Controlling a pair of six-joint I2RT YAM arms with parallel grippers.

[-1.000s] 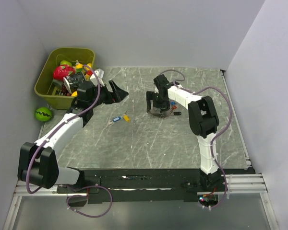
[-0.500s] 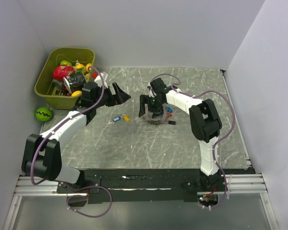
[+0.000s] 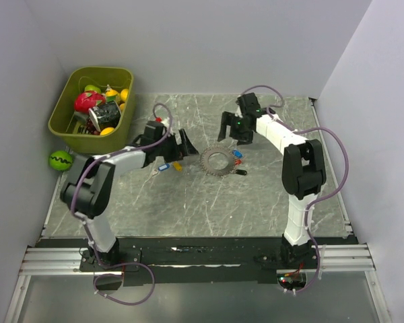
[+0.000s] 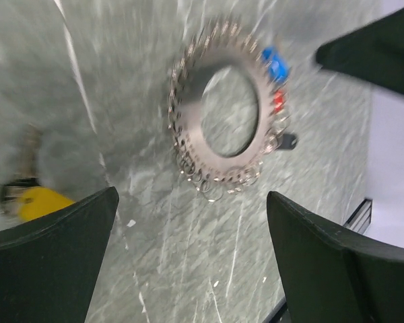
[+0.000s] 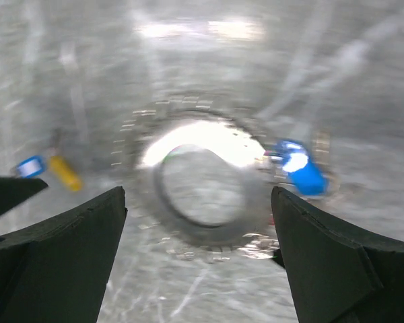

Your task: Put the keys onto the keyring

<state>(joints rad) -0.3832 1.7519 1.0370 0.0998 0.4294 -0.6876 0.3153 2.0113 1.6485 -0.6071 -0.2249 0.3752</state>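
The keyring lies flat in mid-table, a greyish beaded loop with a small dark fob and blue and red tags at its right rim. Two loose keys, one with a blue tag and one with a yellow tag, lie just left of it. My left gripper hangs open above those keys, facing the keyring; the yellow tag shows by its left finger. My right gripper stands open behind the keyring, holding nothing.
A green bin full of toys stands at the back left corner. A green ball lies off the mat beside it. Grey walls close in the left, back and right sides.
My right gripper has lifted off the keyring and drawn back to the right. The left arm has swung in lower, toward the keys and the keyring.
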